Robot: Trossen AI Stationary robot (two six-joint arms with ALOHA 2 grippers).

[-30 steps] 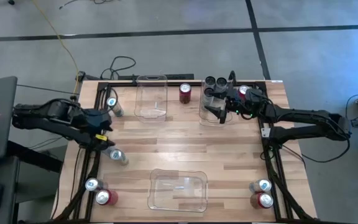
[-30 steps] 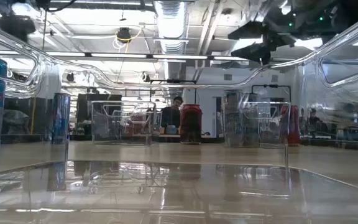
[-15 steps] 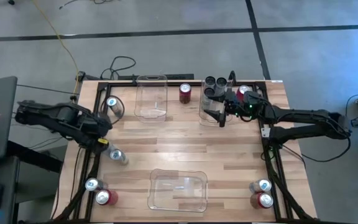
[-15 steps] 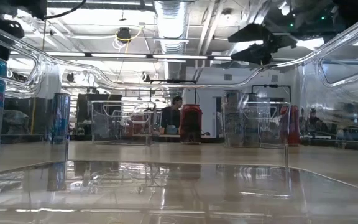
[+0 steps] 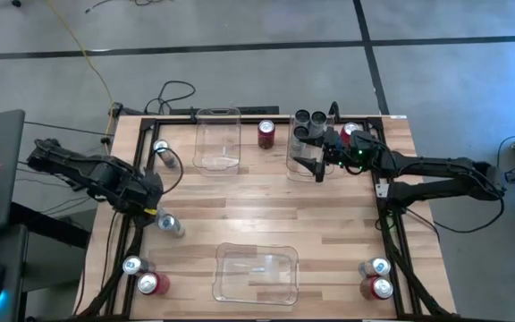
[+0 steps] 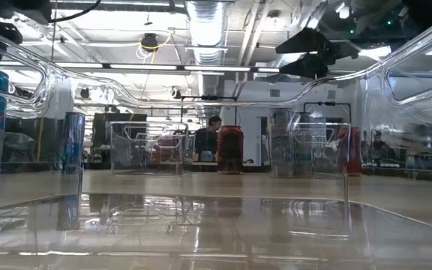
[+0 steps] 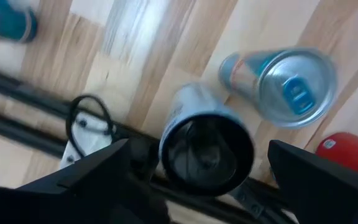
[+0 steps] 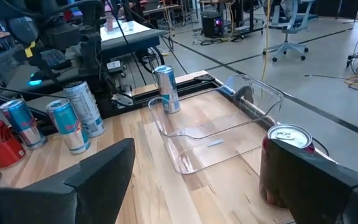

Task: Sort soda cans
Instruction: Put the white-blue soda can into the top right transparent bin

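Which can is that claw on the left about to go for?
Probably the silver-and-blue can by the table's left edge, roughly midway along, just below the open left gripper. Another silver-and-blue can stands right beside it; the next cans are paired in the near left corner.

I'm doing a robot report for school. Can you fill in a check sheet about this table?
Surface: wooden table, bare middle.
Job's things: three dark cans inside the right back bin; red can between the back bins; silver-blue and red cans along both edges.
Clutter: nothing seen.
Grippers: left gripper open over the left edge; right gripper open above the right back bin.
Cables: black cable on the floor behind.
Surroundings: grey floor, office chair.
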